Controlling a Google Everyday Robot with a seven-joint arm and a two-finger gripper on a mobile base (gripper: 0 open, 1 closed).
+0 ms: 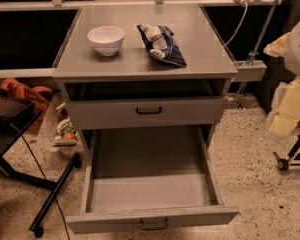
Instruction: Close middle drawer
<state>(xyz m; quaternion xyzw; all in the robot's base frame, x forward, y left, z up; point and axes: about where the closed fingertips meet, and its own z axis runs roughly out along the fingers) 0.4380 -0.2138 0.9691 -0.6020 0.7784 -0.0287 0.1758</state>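
The middle drawer is pulled far out of the grey cabinet. Its long grey tray is empty, and its low front panel carries a small black loop handle near the bottom edge of the view. Above it, another grey drawer front with a black handle stands slightly out, with a dark gap over it. My gripper is the pale shape at the right edge, to the right of the cabinet and apart from the drawer.
A white bowl and a dark blue snack bag lie on the cabinet top. A black stand and an orange bag are on the floor at left. A wheeled stand is at right. The floor is speckled.
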